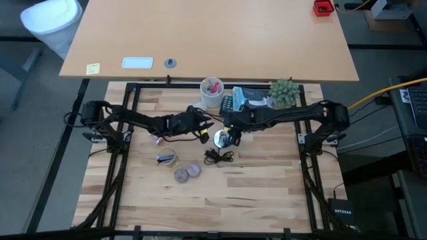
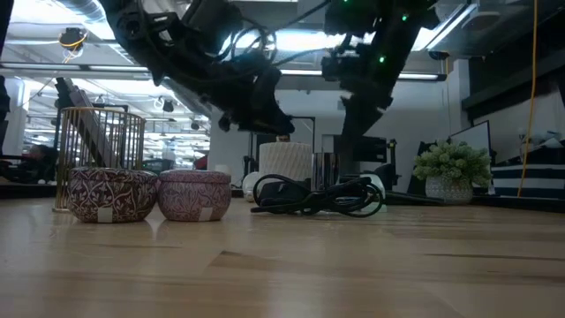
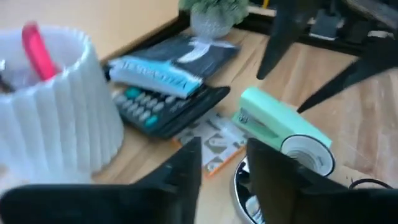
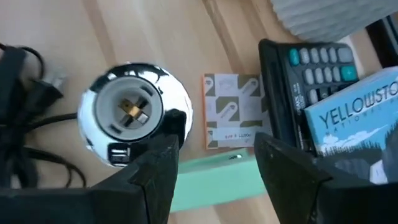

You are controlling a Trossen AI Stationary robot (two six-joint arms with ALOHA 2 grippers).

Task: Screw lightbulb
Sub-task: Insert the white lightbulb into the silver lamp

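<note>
The lightbulb can't be clearly made out in any view; I'd grip the glass gently, leaving the base free. The left gripper (image 1: 202,129) and right gripper (image 1: 230,139) hang spread and empty by the socket (image 4: 134,112).

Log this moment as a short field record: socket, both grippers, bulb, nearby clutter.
lamp socket: chrome base on the table, threaded opening empty, brass contact showing
cord: black cable coiled beside the socket
right gripper: open, hovering right over the socket, holding nothing
left gripper: open, near table centre, facing the pen cup
lightbulb: not clearly identifiable in any view
pen cup: white ribbed, pink pen inside
calculator: dark, teal keys, under a blue book
stapler: mint green, next to the socket
purple tins: two, left of centre
</note>
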